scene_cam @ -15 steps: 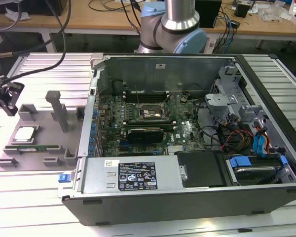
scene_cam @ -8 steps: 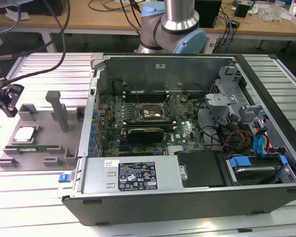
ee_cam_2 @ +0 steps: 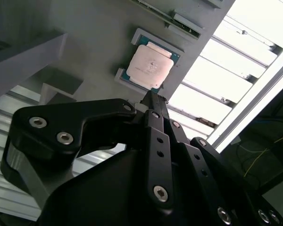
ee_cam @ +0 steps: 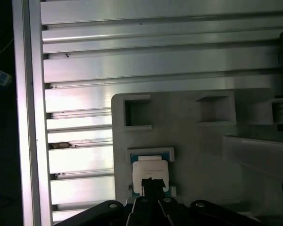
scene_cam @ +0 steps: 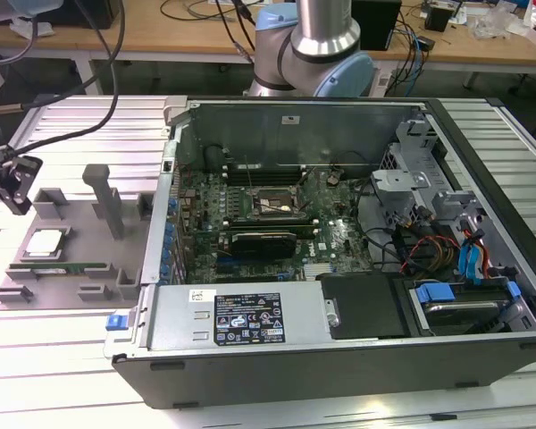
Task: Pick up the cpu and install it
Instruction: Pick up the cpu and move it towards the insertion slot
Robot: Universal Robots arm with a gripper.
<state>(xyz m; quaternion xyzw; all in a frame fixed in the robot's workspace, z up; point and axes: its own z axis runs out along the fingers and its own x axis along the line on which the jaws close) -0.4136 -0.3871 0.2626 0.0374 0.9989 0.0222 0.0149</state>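
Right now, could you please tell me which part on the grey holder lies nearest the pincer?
The cpu, the silvery square chip, sits just ahead of the pincer; the long green memory stick lies farther off.

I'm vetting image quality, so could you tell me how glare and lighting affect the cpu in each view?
Exterior view: the cpu shines pale but keeps its outline. Second wrist view: evenly lit, the table slats beside it blown out white. First wrist view: its top glares near-white.

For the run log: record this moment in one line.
silvery-grey square cpu chip: in grey moulded tray | hand: shut, empty, hovering near chip
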